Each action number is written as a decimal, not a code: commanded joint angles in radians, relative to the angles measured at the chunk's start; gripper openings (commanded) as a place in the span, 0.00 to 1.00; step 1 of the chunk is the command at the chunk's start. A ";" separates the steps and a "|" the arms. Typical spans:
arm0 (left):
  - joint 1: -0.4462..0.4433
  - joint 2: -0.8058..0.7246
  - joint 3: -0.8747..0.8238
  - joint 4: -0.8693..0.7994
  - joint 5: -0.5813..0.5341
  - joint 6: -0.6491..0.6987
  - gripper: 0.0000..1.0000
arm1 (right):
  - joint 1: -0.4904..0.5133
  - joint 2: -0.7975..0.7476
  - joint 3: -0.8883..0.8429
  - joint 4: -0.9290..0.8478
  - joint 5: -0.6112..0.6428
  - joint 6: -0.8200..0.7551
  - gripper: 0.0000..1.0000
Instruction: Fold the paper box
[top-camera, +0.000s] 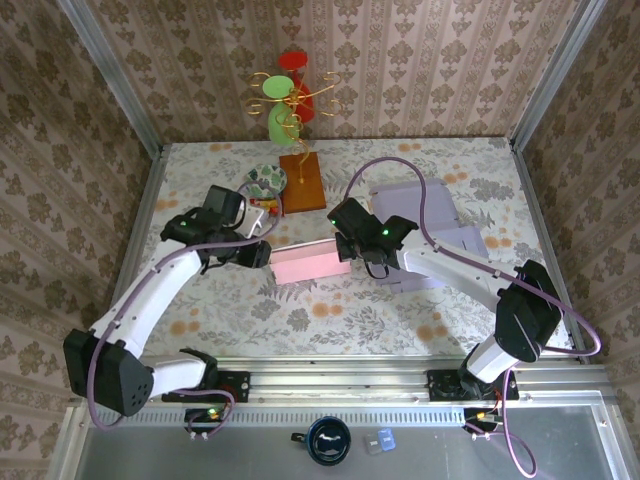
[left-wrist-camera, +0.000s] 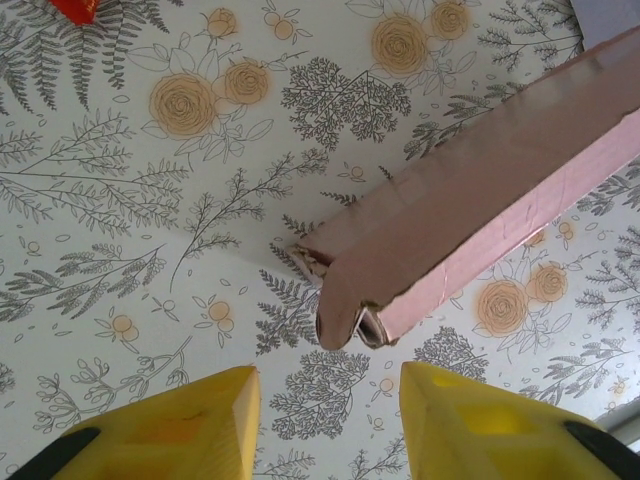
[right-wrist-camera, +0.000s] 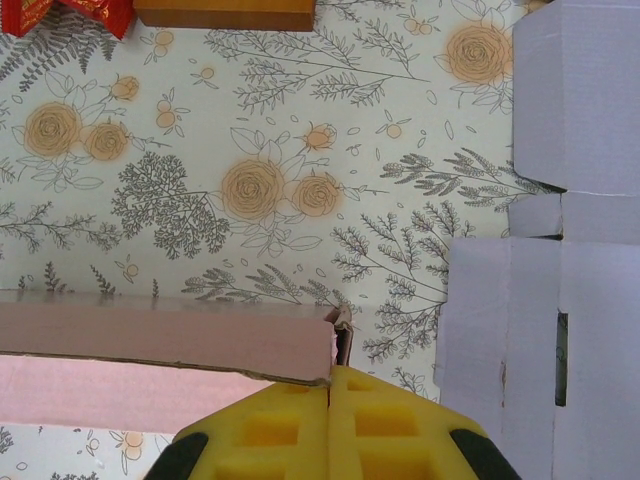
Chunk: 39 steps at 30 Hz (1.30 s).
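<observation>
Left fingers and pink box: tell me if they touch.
Apart. The left wrist view shows bare tablecloth between the open yellow fingers and the end of the box.

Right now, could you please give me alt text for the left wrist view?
A pink cardboard box runs across the floral-patterned table cover, its curled end flap facing the left gripper, whose yellow fingers stand apart without touching it.

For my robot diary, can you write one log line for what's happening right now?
left gripper: open, facing one end of pink box | right gripper: shut on its other end
</observation>
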 joint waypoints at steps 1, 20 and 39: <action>0.007 0.014 0.030 -0.005 0.018 0.027 0.42 | 0.007 0.016 0.031 -0.029 0.005 0.024 0.00; -0.004 0.081 0.027 0.014 0.040 0.053 0.22 | 0.007 0.022 0.034 -0.031 0.001 0.029 0.00; -0.024 0.109 0.054 -0.003 -0.002 0.037 0.01 | 0.005 0.030 0.037 -0.031 -0.001 0.030 0.00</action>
